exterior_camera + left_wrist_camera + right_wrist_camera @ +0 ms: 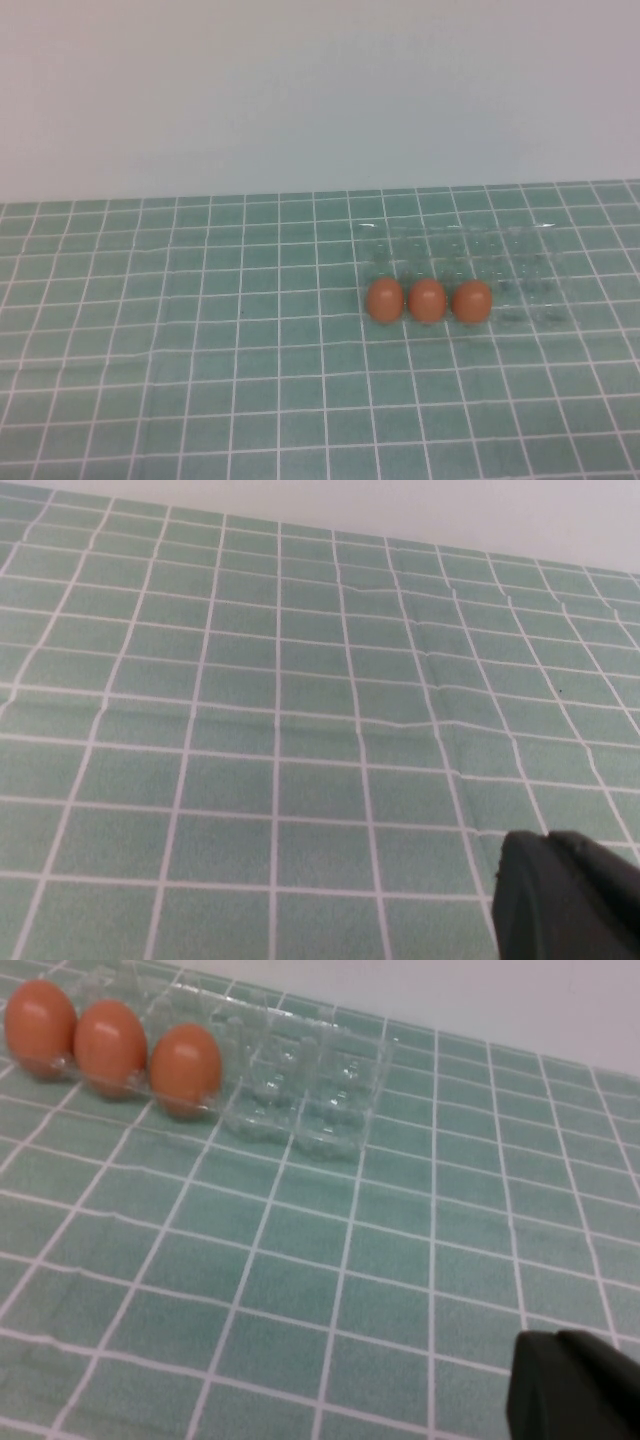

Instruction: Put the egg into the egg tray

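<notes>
Three alike orange-brown eggs [384, 300] [427, 300] [472, 301] stand side by side in the near row of the clear egg tray [520, 270], filling its left cups. They also show in the right wrist view [40, 1022] [110, 1045] [186, 1065] with the tray [310, 1080]. My right gripper [555, 1345] hangs over the mat, well away from the tray, its dark fingers together and empty. My left gripper [545, 845] is over bare mat, fingers together and empty. Neither gripper shows in the high view.
A green mat with a white grid [200, 350] covers the table. A plain pale wall [300, 90] stands behind it. The tray's right cups and back row hold nothing.
</notes>
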